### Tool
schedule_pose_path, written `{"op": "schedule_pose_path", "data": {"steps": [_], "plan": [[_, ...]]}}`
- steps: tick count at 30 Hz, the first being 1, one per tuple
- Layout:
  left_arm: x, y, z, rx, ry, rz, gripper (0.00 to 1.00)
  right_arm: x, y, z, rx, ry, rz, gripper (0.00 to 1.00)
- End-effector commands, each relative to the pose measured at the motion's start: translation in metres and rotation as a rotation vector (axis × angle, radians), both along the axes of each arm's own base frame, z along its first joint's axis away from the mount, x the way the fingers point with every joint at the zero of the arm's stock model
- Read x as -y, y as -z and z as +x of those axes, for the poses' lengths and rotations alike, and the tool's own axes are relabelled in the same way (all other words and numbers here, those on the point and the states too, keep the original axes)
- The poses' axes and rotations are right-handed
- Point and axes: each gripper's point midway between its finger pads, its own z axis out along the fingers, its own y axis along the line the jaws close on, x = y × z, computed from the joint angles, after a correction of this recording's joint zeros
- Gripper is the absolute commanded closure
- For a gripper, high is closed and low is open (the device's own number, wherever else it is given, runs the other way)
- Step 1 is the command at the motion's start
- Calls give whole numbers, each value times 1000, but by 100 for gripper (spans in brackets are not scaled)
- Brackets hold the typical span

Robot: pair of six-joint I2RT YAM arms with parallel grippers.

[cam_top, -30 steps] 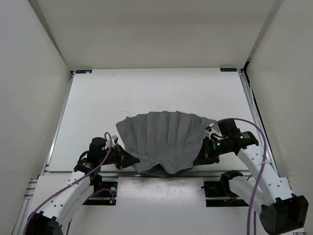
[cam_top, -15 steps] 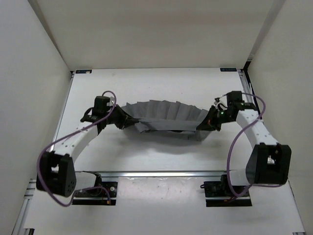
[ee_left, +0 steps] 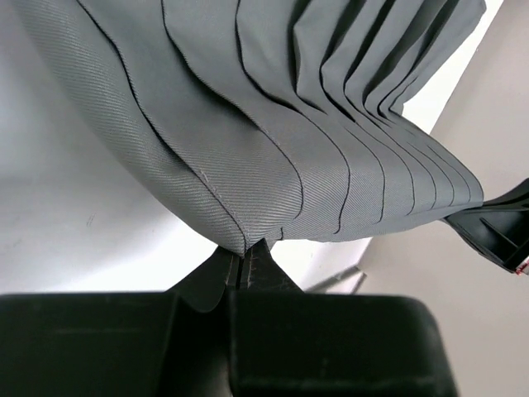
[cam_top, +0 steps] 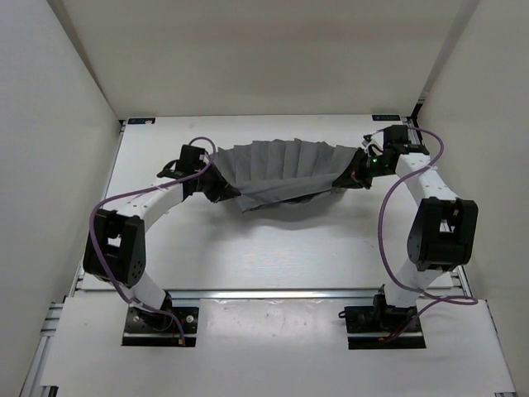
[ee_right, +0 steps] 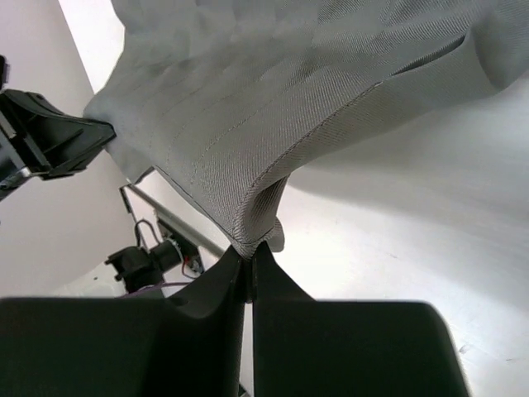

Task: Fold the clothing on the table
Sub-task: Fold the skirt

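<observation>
While the left gripper (ee_left: 245, 255) and the right gripper (ee_right: 248, 252) are each clamped tight on one end of the clothing (cam_top: 285, 165), the pleated grey fabric hangs stretched between them over the far half of the table (cam_top: 248, 248), lower edge sagging.

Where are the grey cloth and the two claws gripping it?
clothing (cam_top: 281, 168): overhead view, middle of its pleats.
left gripper (ee_left: 245, 260): left wrist view, tips pinching the hem.
right gripper (ee_right: 248, 255): right wrist view, tips pinching a corner.
</observation>
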Motion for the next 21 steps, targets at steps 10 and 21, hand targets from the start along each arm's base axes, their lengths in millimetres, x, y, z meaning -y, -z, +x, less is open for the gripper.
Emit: {"op": "schedule_pose_path", "data": {"steps": [10,21], "plan": [[-28,-59,-57,142,-41,63,100,-8,-27,-86,70,-54,-157,100],[-48,-52,-31,144,-93,77,92,-13,-51,-35,146,-19,-80,100]]}}
